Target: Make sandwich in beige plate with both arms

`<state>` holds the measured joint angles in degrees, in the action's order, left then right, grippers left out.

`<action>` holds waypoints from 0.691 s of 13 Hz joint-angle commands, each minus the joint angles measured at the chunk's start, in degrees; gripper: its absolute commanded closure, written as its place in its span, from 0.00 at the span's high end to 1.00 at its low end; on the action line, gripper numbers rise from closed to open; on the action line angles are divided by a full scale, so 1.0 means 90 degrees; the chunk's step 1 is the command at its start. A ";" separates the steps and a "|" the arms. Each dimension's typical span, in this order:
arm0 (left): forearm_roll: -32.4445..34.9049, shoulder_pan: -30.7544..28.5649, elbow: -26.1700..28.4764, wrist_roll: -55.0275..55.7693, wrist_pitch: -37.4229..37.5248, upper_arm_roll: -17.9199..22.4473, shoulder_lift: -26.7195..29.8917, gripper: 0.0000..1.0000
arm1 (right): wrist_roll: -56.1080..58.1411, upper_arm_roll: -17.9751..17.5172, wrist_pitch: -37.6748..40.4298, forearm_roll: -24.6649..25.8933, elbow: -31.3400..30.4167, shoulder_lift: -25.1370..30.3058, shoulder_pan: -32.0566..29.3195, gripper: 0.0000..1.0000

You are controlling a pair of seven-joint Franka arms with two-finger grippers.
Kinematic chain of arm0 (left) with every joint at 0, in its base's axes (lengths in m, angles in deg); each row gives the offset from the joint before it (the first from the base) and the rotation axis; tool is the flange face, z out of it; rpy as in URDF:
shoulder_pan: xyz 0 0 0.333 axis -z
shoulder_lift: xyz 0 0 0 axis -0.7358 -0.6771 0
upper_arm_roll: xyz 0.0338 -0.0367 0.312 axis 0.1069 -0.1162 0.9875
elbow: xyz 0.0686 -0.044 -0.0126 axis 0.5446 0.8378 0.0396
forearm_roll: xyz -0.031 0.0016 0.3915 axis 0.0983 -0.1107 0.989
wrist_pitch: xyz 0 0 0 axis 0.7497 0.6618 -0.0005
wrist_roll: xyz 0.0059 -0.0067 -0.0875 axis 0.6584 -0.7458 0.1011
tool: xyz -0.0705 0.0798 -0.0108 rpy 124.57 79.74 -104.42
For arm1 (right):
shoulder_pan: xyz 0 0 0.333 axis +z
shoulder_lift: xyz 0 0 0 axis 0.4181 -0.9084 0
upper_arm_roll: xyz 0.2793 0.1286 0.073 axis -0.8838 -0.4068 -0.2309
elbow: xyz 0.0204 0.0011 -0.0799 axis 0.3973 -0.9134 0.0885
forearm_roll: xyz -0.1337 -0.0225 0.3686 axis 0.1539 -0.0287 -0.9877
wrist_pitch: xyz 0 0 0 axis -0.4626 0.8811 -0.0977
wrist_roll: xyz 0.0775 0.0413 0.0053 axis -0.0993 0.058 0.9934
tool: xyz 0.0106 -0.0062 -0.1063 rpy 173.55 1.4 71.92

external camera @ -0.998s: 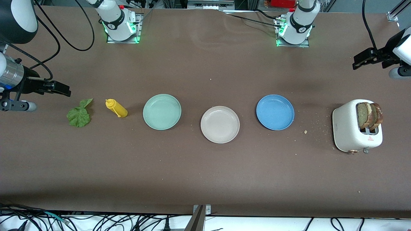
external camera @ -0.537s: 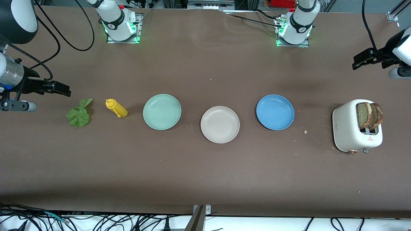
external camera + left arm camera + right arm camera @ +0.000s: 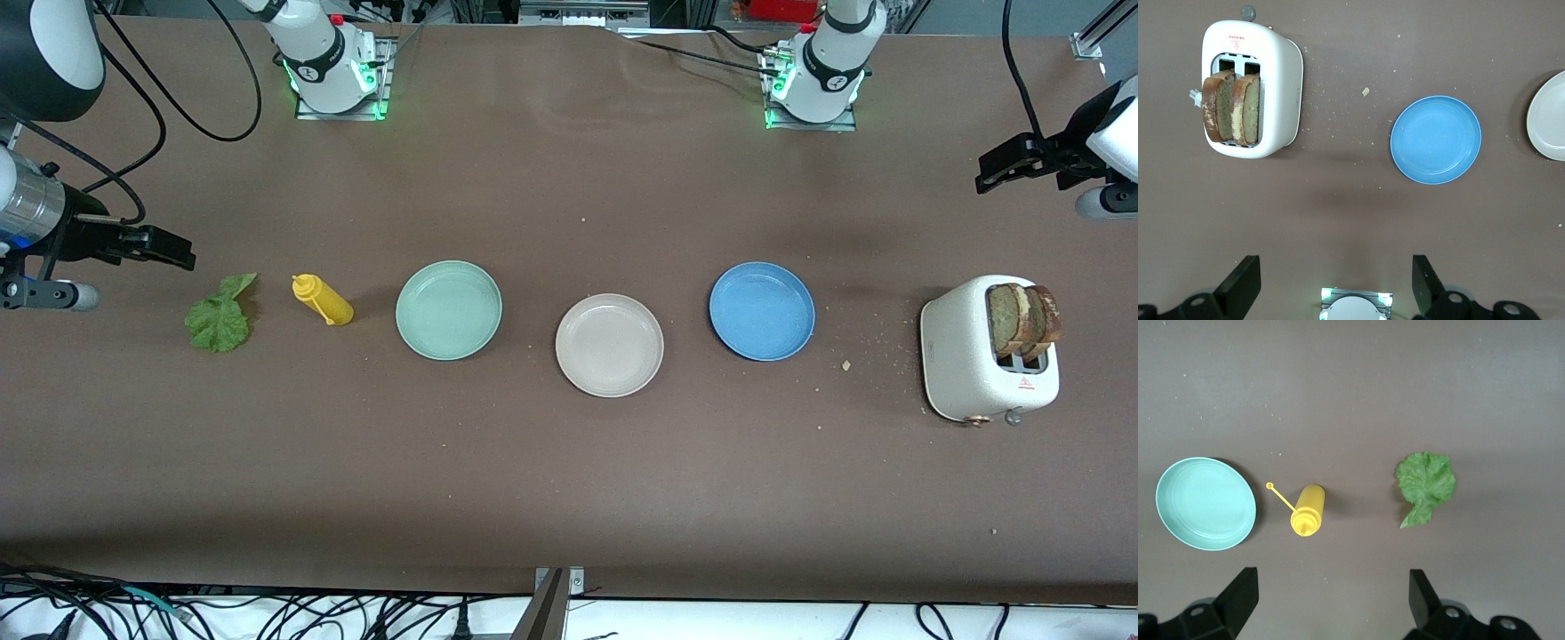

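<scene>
Since the round, shallow beige plate [image 3: 610,345] lies bare at the centre of the front view, the sandwich has not been started. I judge the step in hand to be the first reach for ingredients.

The 2 brown-crusted toast slices [image 3: 1022,318] stand upright in the slots of the white toaster [image 3: 956,356], at the frame's edge toward the left arm's end of the table. The ruffled green lettuce leaf [image 3: 218,320] lies flat on the brown table [image 3: 569,480] toward the right arm's end. Beside it is a yellow squeeze bottle [image 3: 322,300] standing upright, then the round mint-green plate [image 3: 449,309]. The round blue plate [image 3: 762,311] sits between the beige plate and the toaster.

The left gripper [image 3: 1009,169] hangs in the upper part of the frame, over bare table above the toaster. In its wrist view the fingers [image 3: 1238,290] stand wide apart and hold nothing. The right gripper [image 3: 164,247] hovers at the opposite edge of the frame, just above the lettuce. It is likewise spread wide and empty, with the leaf and bottle in its wrist view.

The next move likely calls for the left gripper to come down over the toaster, close on 1 slice by its crust and lift it straight out. Meanwhile the right gripper would drop onto the leaf. The bread should reach the beige plate first.
</scene>
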<state>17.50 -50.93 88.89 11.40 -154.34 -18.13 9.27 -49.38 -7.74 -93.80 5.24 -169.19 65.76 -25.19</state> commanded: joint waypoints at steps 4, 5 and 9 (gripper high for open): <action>0.0113 0.0004 -0.0006 0.0004 0.0029 -0.0009 0.0009 1.00 | 0.0213 0.0007 -0.0160 -0.0036 -0.0071 0.0038 -0.0025 1.00; 0.0142 0.0004 -0.0006 0.0004 0.0019 -0.0019 -0.0001 1.00 | 0.0183 0.0007 -0.0160 -0.0036 -0.0071 0.0038 -0.0025 1.00; 0.0181 -0.0442 0.0013 -0.0180 -0.0107 0.0069 -0.0147 1.00 | 0.0154 0.0007 -0.0160 -0.0036 -0.0071 0.0038 -0.0015 1.00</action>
<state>17.70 -51.98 89.06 11.40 -154.49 -17.62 8.77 -48.28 -7.69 -94.79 5.24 -169.37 65.68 -25.23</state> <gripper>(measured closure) 0.000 0.004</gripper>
